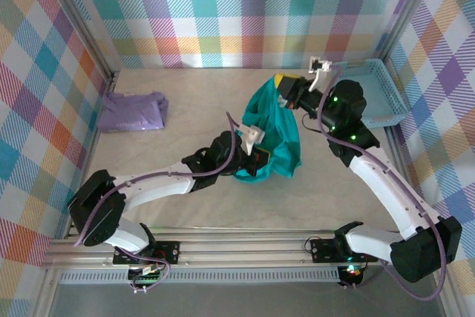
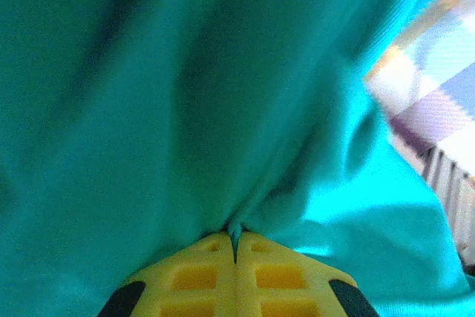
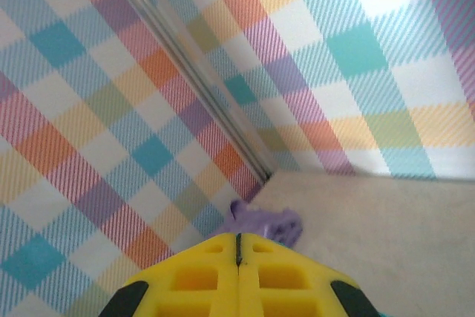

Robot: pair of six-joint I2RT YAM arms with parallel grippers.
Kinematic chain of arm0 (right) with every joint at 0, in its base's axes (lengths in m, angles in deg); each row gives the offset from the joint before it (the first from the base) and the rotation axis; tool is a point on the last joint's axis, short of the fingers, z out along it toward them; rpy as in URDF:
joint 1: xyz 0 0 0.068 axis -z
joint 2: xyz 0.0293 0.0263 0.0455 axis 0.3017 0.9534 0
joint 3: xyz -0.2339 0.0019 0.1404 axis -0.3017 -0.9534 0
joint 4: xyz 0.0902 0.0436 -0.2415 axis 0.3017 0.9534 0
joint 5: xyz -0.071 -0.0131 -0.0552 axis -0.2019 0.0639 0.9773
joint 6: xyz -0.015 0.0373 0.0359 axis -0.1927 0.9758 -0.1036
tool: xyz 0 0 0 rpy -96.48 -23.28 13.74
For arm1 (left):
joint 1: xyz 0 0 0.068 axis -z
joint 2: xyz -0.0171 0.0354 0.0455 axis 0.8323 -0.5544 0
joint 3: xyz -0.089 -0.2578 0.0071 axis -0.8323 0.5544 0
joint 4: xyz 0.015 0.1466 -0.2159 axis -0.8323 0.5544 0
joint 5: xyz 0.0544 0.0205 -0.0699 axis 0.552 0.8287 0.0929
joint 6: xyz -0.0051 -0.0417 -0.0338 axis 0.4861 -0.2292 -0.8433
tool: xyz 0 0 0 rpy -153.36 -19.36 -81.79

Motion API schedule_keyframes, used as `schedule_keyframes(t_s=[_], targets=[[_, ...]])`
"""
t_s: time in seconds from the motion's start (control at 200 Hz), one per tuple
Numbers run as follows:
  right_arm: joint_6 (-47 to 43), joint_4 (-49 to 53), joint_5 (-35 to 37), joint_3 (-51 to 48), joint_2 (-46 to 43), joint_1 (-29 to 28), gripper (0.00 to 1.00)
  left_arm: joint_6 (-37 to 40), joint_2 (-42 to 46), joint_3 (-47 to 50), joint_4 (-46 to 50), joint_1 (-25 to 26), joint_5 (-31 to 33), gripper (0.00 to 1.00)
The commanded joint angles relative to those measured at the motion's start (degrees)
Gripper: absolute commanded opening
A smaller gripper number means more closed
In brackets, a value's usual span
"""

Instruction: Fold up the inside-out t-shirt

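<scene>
Teal shirt strung between two closed grippers

From above, the inside-out t-shirt (image 1: 274, 131) runs lengthwise from the right gripper (image 1: 282, 81), clamped on its far end, to the left gripper (image 1: 258, 157) at its near hem; a lavender garment (image 1: 133, 111) lies well left of both. At the left wrist, the left gripper (image 2: 235, 246) pinches a fold, the t-shirt (image 2: 185, 109) draping ahead of it. At the right wrist, the right gripper (image 3: 237, 246) has its fingers together, with the lavender garment (image 3: 267, 222) beyond its tips.

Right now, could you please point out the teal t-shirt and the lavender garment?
teal t-shirt (image 1: 278, 137): top external view, middle of the bunched fabric.
lavender garment (image 1: 133, 112): top external view, its centre.
</scene>
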Motion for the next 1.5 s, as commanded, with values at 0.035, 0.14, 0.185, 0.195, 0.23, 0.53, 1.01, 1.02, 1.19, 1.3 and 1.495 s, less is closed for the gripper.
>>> schedule_keyframes(t_s=[0.035, 0.14, 0.185, 0.195, 0.23, 0.53, 1.01, 1.02, 1.19, 1.3, 1.495], targets=[[1.7, -0.8, -0.8, 8.5, 2.4, 1.8, 0.0, 5.9, 2.9, 7.2, -1.9, 0.4, 1.8, 0.0], [-2.6, 3.9, -9.9, 14.4, 5.2, 4.3, 0.0, 8.4, 7.3, 10.9, 1.8, 0.3, 2.8, 0.23], [-6.3, 7.8, -15.7, 16.4, 6.4, 5.0, 0.0, 8.5, 10.7, 12.6, 2.8, 0.1, 4.3, 0.34], [-7.0, 8.7, -17.0, 16.8, 6.6, 5.1, 0.0, 8.5, 11.6, 13.1, 2.9, 0.0, 4.5, 0.36], [-10.0, 12.0, -20.8, 17.5, 7.0, 5.6, 0.0, 8.2, 14.8, 14.5, 3.2, -0.7, 4.9, 0.42], [-22.0, 20.5, -40.8, 8.2, 5.7, 6.9, 0.0, -8.3, 25.5, 10.8, 6.6, -17.3, -0.6, 0.8], [-18.3, 17.9, -36.1, 10.1, 9.0, 6.8, 0.0, -13.9, -0.1, -2.5, -1.6, -17.7, -19.8, 0.26], [-17.9, 17.3, -36.2, 10.3, 9.3, 6.9, 0.0, -13.9, -0.2, -2.7, -1.6, -17.8, -19.6, 0.21], [-8.5, 9.0, -34.8, 19.6, 14.9, 6.9, 0.0, -15.8, 2.4, -3.5, -2.1, -24.1, -10.9, 0.0], [-8.8, 6.0, -30.5, 21.6, 13.1, 7.0, 0.0, -18.2, 11.1, 2.2, -5.1, -31.2, -2.6, 0.0], [-16.8, 6.7, -27.3, 6.2, 4.9, 7.0, 0.0, -7.0, 21.3, 11.3, -3.7, -26.4, -3.0, 0.0]])
